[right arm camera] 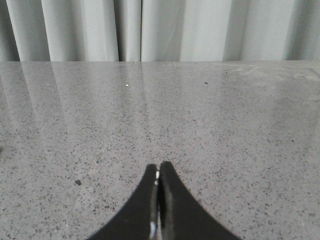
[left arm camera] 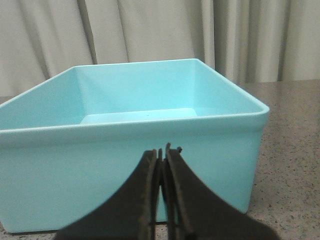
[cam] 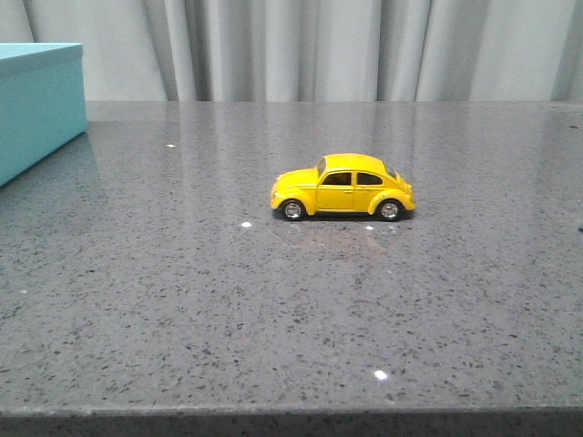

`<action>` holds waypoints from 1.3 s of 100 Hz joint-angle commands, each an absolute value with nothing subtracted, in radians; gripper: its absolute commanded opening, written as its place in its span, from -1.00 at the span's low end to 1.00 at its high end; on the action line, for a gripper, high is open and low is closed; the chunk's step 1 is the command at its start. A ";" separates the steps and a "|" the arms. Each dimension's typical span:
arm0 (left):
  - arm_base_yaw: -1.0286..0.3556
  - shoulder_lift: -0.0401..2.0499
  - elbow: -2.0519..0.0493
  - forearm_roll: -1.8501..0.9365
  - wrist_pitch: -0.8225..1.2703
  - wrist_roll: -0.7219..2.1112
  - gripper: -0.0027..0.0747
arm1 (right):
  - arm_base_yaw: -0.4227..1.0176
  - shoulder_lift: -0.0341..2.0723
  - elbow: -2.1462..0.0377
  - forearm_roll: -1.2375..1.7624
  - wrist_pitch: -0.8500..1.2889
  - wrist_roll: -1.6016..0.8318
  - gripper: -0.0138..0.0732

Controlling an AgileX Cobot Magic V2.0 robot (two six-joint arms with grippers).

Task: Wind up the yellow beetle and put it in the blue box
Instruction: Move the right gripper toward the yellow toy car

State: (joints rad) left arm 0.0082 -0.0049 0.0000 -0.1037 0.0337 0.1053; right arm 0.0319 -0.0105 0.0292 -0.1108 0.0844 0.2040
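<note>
Grey speckled table, pale curtain behind it. Beetle sits on all four wheels about mid-table, side-on, nose toward the left, nothing touching it. Box is at the far left edge of the front view, well apart from the beetle, open on top; left wrist view shows its inside bare. Left gripper hangs just in front of the box's near wall, jaws pressed together, holding nothing. Right gripper is over bare table, jaws also together, empty. Neither arm shows in the front view
</note>
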 commanded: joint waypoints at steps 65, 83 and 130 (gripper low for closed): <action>0.000 0.126 -0.343 -0.151 0.181 0.098 -0.98 | 0.032 0.132 -0.325 -0.099 0.315 0.199 -0.93; 0.000 0.252 -0.447 -0.151 0.216 0.098 -0.90 | 0.032 0.233 -0.394 -0.099 0.359 0.199 -0.89; 0.000 0.496 -0.581 -0.149 0.207 0.098 0.18 | 0.032 0.440 -0.560 -0.098 0.435 0.199 0.01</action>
